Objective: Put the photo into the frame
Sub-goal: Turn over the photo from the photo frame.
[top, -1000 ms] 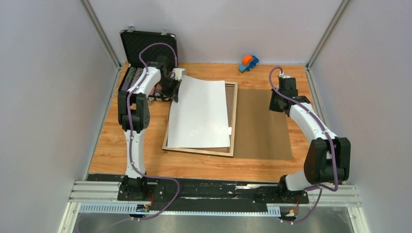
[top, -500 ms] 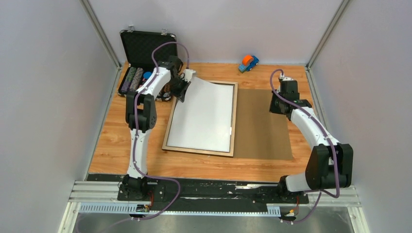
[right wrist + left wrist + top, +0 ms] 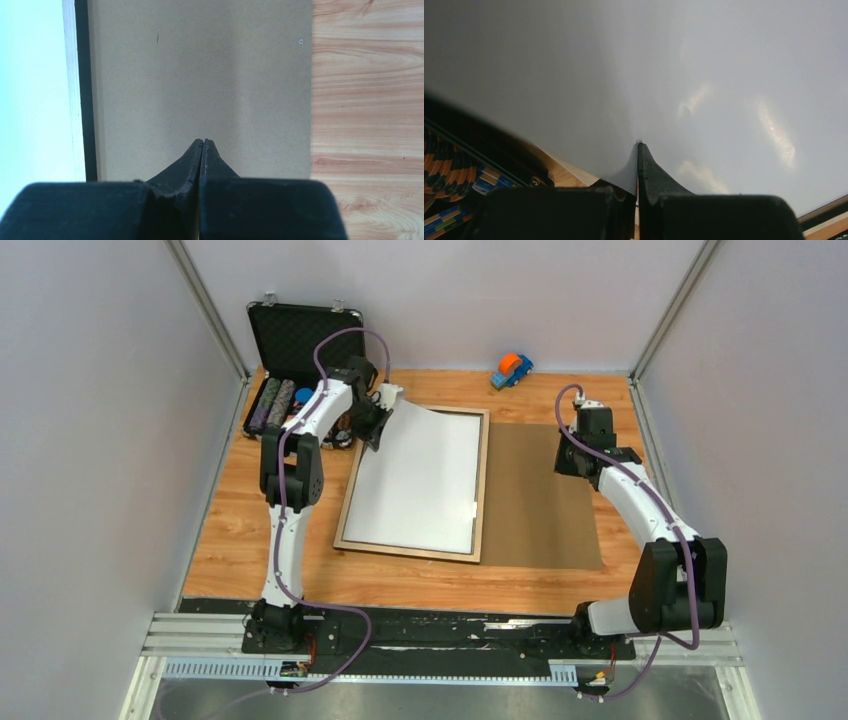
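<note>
Table (image 3: 240, 540): wood-grain top, and everything else rests on it.
Frame (image 3: 482, 480): lies flat at the middle of the table with its pale wood face up, long sides running away from the arms.
Backing board (image 3: 540, 500): plain brown sheet lying flat, just to the right of the frame and touching its right rail.
Photo (image 3: 415, 480): lies inside the frame's opening with its white back up, so the printed side is hidden. It fills the opening, but its far-left corner curls up off the frame.
Case (image 3: 300, 340): black, at the far-left corner of the table, lid standing open, with rows of coloured chips (image 3: 272, 400) inside.
Left gripper (image 3: 639, 147): reaches over the frame's far-left corner, clamped tight on the raised corner of the photo. In its wrist view the sheet runs between the two closed fingers.
Right gripper (image 3: 202, 145): fingers pressed together with nothing between them, over the backing board's far part, apart from the frame.
Toy car (image 3: 511, 369): orange and blue, at the far edge of the table, well apart from both grippers.
</note>
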Robot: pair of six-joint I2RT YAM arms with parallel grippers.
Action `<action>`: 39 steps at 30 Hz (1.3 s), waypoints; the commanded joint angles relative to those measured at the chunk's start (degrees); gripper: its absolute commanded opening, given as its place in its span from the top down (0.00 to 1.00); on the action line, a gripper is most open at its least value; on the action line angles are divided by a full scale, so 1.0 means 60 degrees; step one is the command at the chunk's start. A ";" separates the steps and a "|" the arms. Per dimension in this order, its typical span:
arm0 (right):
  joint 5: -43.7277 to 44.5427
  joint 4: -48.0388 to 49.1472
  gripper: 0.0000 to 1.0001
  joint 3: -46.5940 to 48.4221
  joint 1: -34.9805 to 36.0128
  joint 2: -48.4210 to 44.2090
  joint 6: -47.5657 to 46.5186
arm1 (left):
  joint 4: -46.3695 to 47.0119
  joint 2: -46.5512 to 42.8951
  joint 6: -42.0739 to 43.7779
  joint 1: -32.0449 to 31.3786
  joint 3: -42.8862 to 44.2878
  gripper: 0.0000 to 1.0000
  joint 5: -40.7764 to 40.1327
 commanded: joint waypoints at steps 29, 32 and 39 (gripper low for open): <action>-0.0144 0.0445 1.00 -0.0177 -0.0072 -0.0499 -0.0143 | 0.0734 -0.0215 -0.0544 -0.0026 -0.0173 0.38 -0.0269; -0.0136 0.0460 1.00 -0.0184 -0.0085 -0.0520 -0.0143 | 0.0831 -0.0351 -0.0567 -0.0033 -0.0190 0.25 -0.0523; -0.0529 0.0505 1.00 -0.0250 -0.0143 -0.0604 -0.0135 | 0.0841 -0.0555 -0.0528 -0.0033 0.0089 0.01 -0.0983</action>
